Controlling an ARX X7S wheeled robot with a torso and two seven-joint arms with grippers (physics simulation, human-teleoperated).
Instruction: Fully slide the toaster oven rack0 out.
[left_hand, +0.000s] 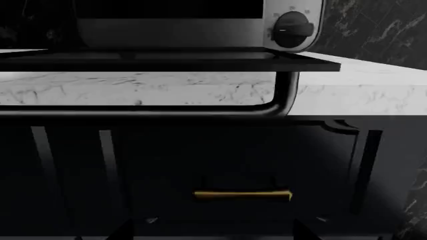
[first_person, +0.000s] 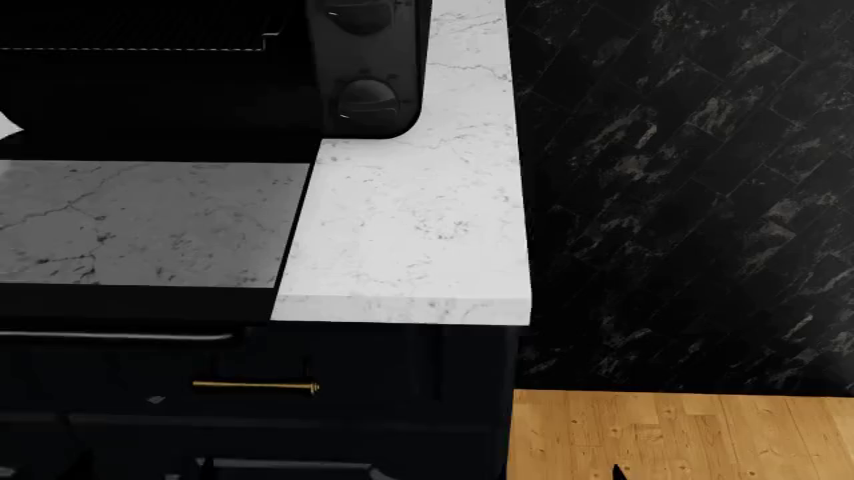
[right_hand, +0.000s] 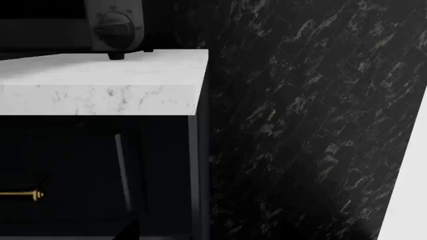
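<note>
The black toaster oven (first_person: 360, 60) stands at the back of the white marble counter (first_person: 414, 220), knobs on its right. Its door (first_person: 147, 220) lies open and flat over the counter's front. The rack0 (first_person: 134, 46) shows as pale thin wires inside the cavity, behind the door hinge. In the left wrist view the oven's knob (left_hand: 293, 30) and the flat door (left_hand: 200, 62) are above and ahead. My left gripper (left_hand: 212, 234) is open and empty, low in front of the cabinet. My right gripper (right_hand: 207, 235) is low by the counter's right corner; both dark fingertips show, set wide.
A dark cabinet drawer with a brass bar handle (left_hand: 242, 195) sits under the counter, straight ahead of the left gripper. The door's own bar handle (left_hand: 287, 95) overhangs the counter edge. A dark marble wall (right_hand: 307, 125) is to the right, with wooden floor (first_person: 681, 435) below.
</note>
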